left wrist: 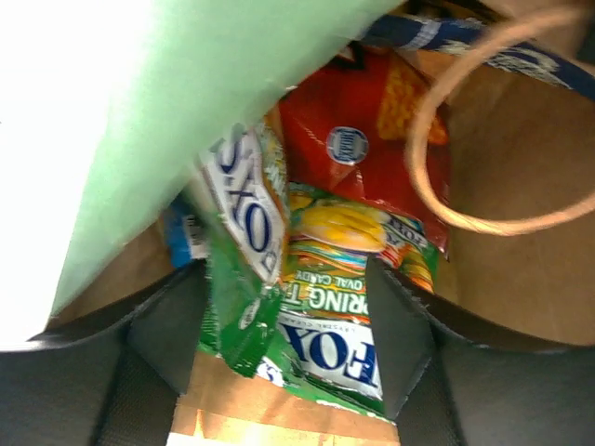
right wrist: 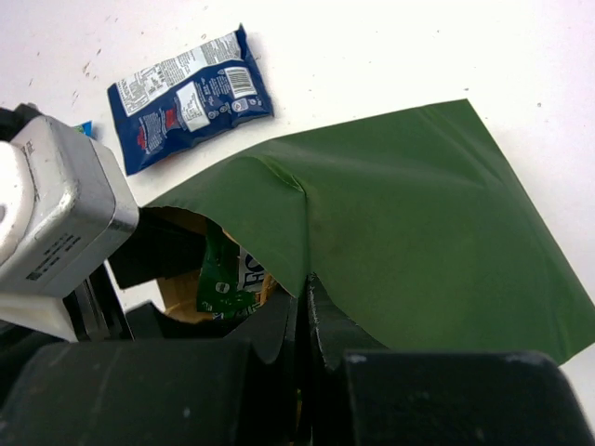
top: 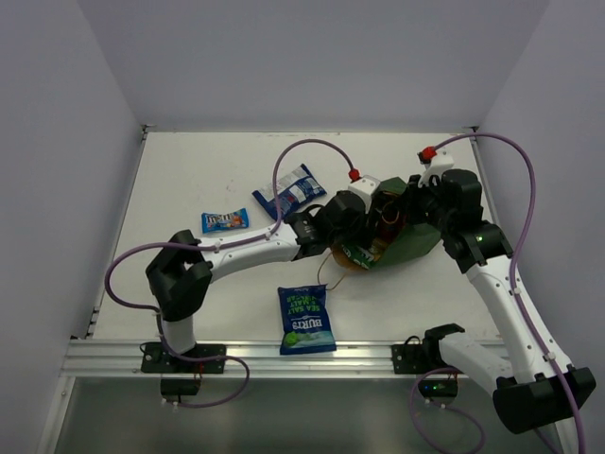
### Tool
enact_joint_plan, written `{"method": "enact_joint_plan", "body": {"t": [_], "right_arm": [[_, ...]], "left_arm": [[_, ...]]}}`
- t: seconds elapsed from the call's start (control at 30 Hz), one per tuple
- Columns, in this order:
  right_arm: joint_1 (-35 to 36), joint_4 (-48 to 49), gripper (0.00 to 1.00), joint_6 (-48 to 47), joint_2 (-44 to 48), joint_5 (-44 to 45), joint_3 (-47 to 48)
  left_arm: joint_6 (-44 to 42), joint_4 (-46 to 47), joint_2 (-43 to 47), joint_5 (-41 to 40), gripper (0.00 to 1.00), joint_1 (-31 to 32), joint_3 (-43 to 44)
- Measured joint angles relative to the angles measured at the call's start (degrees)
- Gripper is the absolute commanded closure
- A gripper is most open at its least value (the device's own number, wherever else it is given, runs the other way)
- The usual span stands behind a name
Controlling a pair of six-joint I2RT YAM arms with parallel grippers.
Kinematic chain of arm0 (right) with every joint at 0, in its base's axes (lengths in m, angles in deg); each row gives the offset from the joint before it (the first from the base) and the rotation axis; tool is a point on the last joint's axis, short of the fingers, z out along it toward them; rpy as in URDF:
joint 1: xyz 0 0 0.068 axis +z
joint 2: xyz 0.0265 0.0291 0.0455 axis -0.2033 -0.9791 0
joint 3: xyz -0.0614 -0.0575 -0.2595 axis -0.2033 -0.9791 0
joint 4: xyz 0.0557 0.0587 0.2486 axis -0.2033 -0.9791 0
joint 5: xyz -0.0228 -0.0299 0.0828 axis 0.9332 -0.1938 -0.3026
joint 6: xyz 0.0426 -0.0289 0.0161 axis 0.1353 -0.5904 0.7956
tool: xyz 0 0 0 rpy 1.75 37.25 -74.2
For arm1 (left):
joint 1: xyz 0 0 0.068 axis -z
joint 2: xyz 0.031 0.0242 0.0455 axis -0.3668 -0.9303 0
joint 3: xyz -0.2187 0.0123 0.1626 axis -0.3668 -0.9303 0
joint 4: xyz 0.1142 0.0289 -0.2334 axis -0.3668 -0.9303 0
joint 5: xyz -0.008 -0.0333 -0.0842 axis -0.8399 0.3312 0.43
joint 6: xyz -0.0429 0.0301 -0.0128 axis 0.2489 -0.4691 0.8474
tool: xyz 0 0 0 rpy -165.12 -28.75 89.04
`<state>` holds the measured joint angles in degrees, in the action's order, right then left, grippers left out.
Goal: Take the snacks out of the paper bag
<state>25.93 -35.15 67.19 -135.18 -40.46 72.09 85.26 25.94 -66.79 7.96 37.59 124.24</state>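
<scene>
The dark green paper carrier bag [right wrist: 418,232] lies on its side, its lip pinched by the right gripper [right wrist: 305,321]; the left gripper [left wrist: 288,344], jaws apart inside, straddles a shiny green-white packet [left wrist: 325,307]; I'd close squarely, avoiding the brown cord handle [left wrist: 502,226].

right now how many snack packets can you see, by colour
blue, out on the table: 3 (crisp bag, blue-white packet, small bar)
red-orange packet, in the paper bag: 1
green, in the bag: 2 (green-white packet, yellow-green packet)
total: 6, blue scraps in the bag too hidden to count
</scene>
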Motion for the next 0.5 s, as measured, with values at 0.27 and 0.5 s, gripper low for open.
{"method": "enact_joint_plan", "body": {"t": [0.27, 0.5], "right_arm": [[-0.02, -0.17, 1.0, 0.0, 0.26, 0.02, 0.0], [-0.02, -0.11, 1.0, 0.39, 0.24, -0.13, 0.0]], "left_arm": [[0.28, -0.61, -0.09, 3.37, 0.59, -0.79, 0.85], [0.85, -0.66, -0.2, 6.27, 0.59, 0.48, 2.08]]}}
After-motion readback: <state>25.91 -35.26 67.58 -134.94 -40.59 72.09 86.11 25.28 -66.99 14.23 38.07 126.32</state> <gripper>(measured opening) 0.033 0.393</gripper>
